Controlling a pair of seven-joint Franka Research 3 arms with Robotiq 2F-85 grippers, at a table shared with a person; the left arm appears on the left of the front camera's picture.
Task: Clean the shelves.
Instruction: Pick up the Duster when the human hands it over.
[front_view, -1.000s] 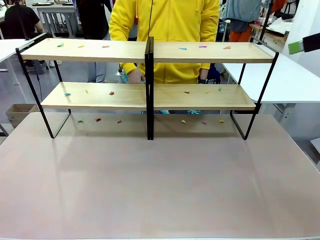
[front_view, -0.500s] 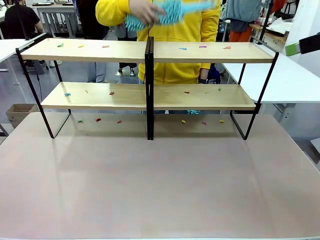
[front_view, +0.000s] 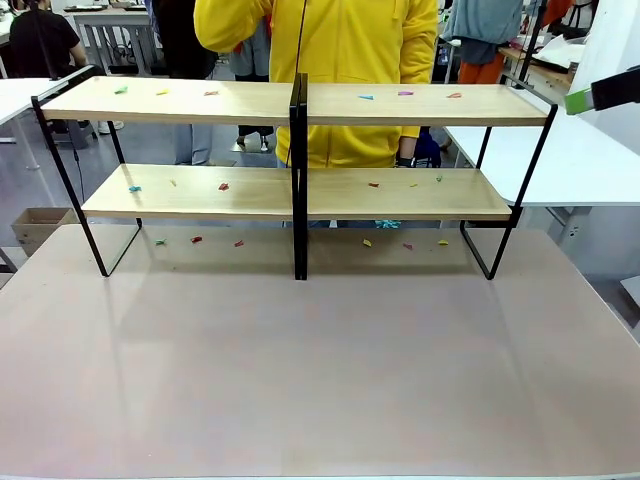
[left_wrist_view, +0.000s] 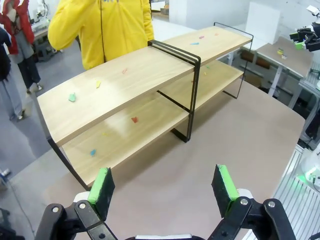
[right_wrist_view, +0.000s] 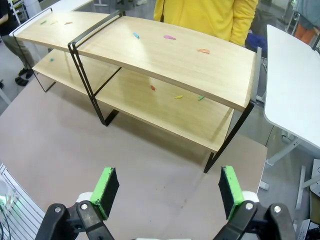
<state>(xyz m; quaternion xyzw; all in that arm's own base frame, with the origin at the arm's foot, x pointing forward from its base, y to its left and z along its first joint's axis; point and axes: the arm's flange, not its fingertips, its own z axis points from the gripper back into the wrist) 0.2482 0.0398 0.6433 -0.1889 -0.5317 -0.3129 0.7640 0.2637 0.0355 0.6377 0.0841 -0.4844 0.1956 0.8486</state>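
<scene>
Shelves (front_view: 250, 195) stand on the far part of the grey-brown table (front_view: 320, 380) and span the upper half of the front view from left to right. In the left wrist view we see the rack running from lower left to upper right, and in the right wrist view it crosses the upper half of the frame. We note small coloured scraps (front_view: 405, 93) on both tiers. Three lie on the upper board left of the central upright and three to its right, and a similar scatter lies on the lower board. More scraps lie on the tabletop beneath the lower board. The boards are long, flat and of light wood with a smooth face. The frame is thin black metal with square end loops and a black upright at the centre. The tabletop is smooth with a faint sheen. A person in a yellow top (front_view: 340, 60) stands just behind the rack at top centre. A white table (front_view: 570, 160) sits at the right edge, and a cardboard box (front_view: 35, 228) sits on the floor at the left edge. The left gripper (left_wrist_view: 164, 185) hangs above bare tabletop at the bottom of its view, with its jaws spread wide and nothing between the green pads. The right gripper (right_wrist_view: 167, 189) is likewise spread wide and holds nothing.
</scene>
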